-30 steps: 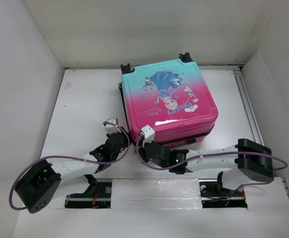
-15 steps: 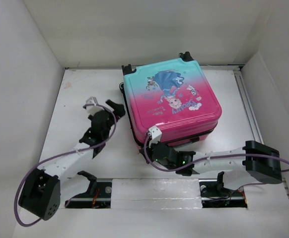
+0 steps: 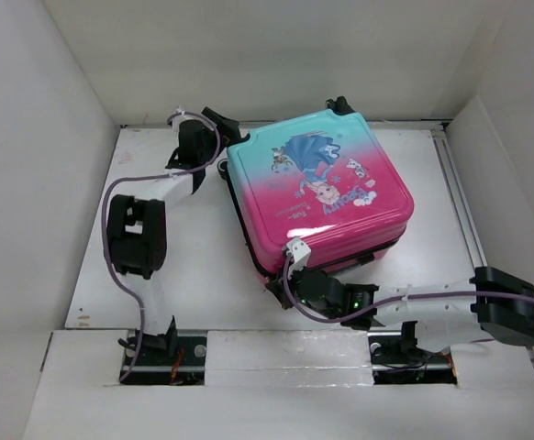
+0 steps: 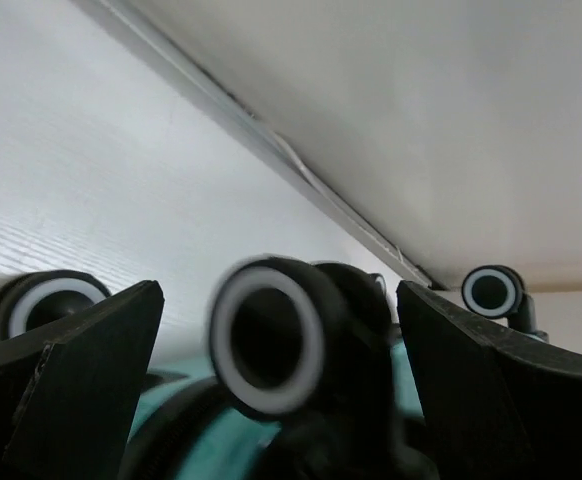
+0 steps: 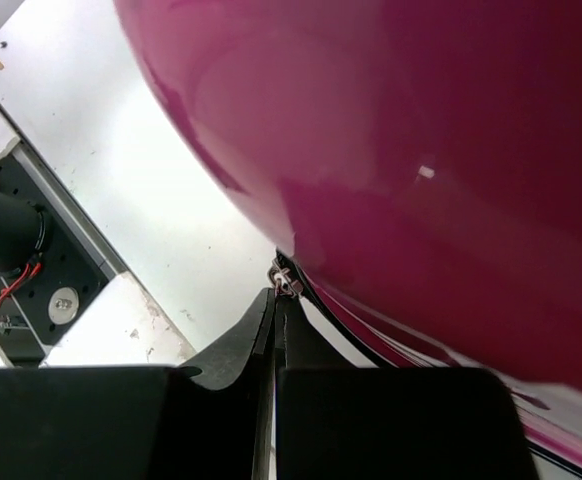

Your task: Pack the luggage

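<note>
Luggage [image 3: 317, 188] has swung; left pincer [image 4: 279, 290] now gapes around a wheel [image 4: 268, 345], right pincer [image 5: 274, 300] clamps zipper pull [image 5: 287, 279].

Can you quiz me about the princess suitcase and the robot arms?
1. True or false: the luggage lies open.
2. What sits inside the open left tool? A) a wheel B) a sock C) a handle
3. Which colour end of the luggage is the right tool at?
Key: 1 false, it is shut. 2 A. 3 pink.
</note>
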`<state>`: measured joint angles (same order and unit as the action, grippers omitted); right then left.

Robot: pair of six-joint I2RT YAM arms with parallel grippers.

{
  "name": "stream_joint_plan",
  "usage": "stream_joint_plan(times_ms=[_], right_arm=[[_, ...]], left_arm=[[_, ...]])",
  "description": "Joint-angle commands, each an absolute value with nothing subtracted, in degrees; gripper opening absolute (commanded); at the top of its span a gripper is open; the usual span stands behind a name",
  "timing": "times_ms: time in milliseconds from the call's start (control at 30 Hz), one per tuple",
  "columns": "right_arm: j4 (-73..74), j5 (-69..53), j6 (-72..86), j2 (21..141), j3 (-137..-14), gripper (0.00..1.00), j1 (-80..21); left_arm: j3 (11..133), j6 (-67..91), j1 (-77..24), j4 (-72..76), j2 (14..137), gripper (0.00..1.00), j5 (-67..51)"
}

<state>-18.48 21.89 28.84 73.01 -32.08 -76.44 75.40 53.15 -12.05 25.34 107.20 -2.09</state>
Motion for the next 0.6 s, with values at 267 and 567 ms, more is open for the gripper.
stream_joint_plan(times_ms=[267,567], right_arm=[[-19.0,14.8,34.8,71.6,-32.2,0.00,-78.1],[-19.0,16.0,36.4,70.3,-30.2,0.00,-78.1]], left_arm=[[82.9,67.0,-9.1,30.4,115.8,1.00,-16.0],[77.3,79.6,-10.1,48.4,117.9,0.66,-17.0]])
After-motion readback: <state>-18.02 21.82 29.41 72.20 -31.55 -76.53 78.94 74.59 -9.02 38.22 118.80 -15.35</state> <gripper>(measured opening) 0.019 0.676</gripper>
